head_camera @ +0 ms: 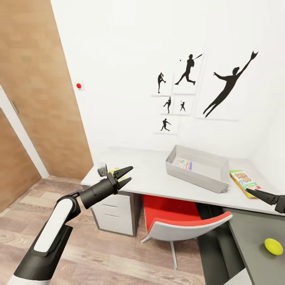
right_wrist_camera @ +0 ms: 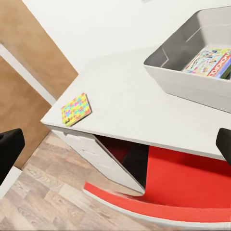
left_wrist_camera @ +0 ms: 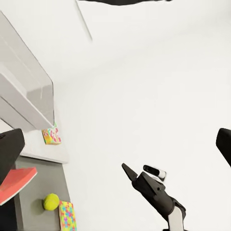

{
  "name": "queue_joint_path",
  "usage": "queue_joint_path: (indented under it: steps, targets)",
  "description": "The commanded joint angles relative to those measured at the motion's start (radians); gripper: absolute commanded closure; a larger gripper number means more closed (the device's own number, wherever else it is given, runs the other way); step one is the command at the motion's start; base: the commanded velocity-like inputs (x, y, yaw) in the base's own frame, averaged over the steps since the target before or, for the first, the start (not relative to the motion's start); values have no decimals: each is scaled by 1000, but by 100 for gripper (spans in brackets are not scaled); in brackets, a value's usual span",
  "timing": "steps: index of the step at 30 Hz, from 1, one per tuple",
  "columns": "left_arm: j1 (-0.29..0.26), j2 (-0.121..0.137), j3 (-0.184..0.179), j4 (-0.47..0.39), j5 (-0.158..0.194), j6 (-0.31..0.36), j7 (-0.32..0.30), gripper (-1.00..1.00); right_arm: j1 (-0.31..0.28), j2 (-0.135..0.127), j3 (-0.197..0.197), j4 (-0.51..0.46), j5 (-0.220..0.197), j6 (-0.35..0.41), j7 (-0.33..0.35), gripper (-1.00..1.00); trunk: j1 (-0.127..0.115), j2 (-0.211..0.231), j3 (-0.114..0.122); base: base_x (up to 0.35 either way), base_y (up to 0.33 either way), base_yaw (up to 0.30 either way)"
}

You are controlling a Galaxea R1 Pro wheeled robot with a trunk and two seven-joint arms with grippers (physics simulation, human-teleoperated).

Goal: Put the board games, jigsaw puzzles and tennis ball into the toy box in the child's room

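left gripper (head_camera: 126, 177) released, empty, in the air short of the puzzle (head_camera: 113, 171) at the counter (head_camera: 158, 182) edge; a careless nudge may push it off.

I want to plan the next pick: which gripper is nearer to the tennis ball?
Right. The right gripper hovers high in the air on the side of the dark desk wing holding the tennis ball; the left gripper is far across, beyond the red chair.
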Motion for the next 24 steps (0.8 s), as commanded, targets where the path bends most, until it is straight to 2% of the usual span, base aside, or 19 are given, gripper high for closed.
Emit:
queue_joint_path:
  steps: [1,24]
  targets:
    - [-1,0,-1,1,-3,2,-5,-100,-1,0,-1,0,0,5,3,-100,1,-2,-2,-11,3,271]
    - [2,0,-2,4,-14,1,-4,-100,-1,-1,1,0,0,5,-7,-100,1,-2,5,-2,1,280]
